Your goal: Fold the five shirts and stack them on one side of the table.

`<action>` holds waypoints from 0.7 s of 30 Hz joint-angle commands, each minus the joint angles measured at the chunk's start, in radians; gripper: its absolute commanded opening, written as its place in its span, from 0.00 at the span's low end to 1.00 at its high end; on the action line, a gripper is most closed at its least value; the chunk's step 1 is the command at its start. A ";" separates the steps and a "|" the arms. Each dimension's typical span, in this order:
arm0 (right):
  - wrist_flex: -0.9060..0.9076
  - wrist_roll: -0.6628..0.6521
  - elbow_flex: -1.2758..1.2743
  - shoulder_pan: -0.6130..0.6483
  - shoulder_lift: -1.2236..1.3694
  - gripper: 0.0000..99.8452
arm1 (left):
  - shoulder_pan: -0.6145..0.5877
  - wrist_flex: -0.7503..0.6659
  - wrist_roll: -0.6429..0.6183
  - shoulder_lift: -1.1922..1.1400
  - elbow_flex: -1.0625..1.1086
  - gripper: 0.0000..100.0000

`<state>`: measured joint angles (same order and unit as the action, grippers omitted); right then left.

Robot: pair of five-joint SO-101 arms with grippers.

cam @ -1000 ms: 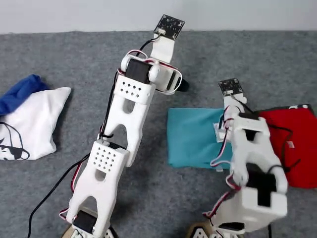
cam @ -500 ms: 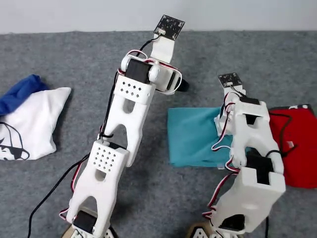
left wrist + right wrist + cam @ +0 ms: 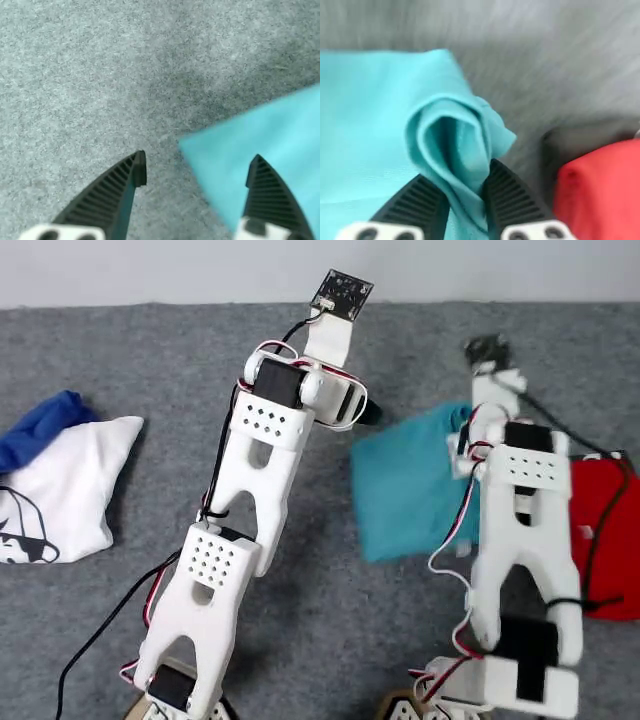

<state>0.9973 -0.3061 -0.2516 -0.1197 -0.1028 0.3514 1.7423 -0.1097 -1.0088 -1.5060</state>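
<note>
The right hand (image 3: 462, 176) is clamped on a raised fold of the teal shirt (image 3: 375, 120). Its two black ribbed fingers (image 3: 415, 200) press in from either side, so the cloth stands up between them as a narrow loop. The rest of that shirt hangs from the hand over the grey table (image 3: 545, 75). The red shirt (image 3: 600, 195) lies near the pinched fold, with a strip of bare table between the two. The left hand (image 3: 199, 160) holds nothing and its fingers are spread wide apart. A corner of the teal shirt (image 3: 270, 130) lies under the gap between them; one finger is over bare table (image 3: 100, 60) and the other over the teal cloth. Neither fingertip touches the surface. From the high view the teal shirt (image 3: 410, 480) is over the right half of the table (image 3: 150, 350), between the two white arms. The left arm (image 3: 255, 460) reaches across toward the shirt's far left corner. The right arm (image 3: 520, 530) lies over the shirt's right edge, where it meets the red shirt (image 3: 605, 530) at the table's right side. Well apart from these, at the far left, lies the white shirt (image 3: 65, 490) with a dark print. The blue shirt (image 3: 40, 425) is bunched against its far edge, touching it.
</note>
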 commanded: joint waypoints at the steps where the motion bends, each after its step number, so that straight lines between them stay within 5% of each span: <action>1: -0.058 0.061 0.109 -0.004 -0.085 0.01 | 0.000 0.014 0.011 0.063 -0.002 0.32; 9: -0.176 0.209 0.259 -0.127 -0.019 0.01 | 0.002 0.014 0.011 0.061 -0.002 0.32; 21: 0.067 0.293 0.328 -0.516 0.087 0.01 | 0.002 0.014 0.011 0.061 -0.001 0.32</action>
<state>1.0326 -0.0238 0.0506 -0.5524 -0.0123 0.3514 1.7423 -0.1097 -1.0088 -1.5044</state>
